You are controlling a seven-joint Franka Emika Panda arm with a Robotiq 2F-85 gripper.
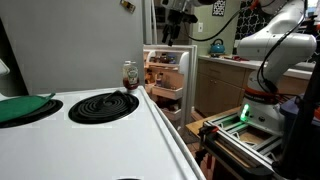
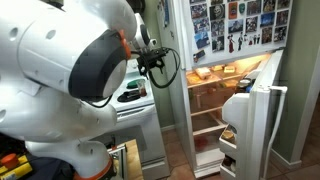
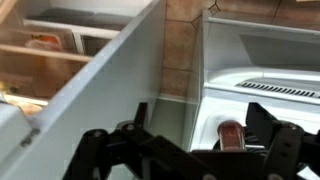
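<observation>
My gripper (image 1: 176, 33) hangs high in the air beside the fridge's side wall, above the stove's edge; it also shows in an exterior view (image 2: 151, 62). In the wrist view my gripper (image 3: 202, 115) is open and empty. A small jar with reddish sauce in it shows between its fingers, well below them. The jar (image 1: 130, 75) stands upright at the corner of the white stove (image 1: 110, 135), next to the fridge. My gripper touches nothing.
The fridge (image 2: 225, 100) stands open, its door (image 2: 255, 125) swung out with food on the shelves (image 1: 165, 75). The stove has coil burners (image 1: 103, 105) and a green item (image 1: 22, 108) on it. My white arm (image 2: 70, 70) and its base (image 1: 262, 110) stand close by.
</observation>
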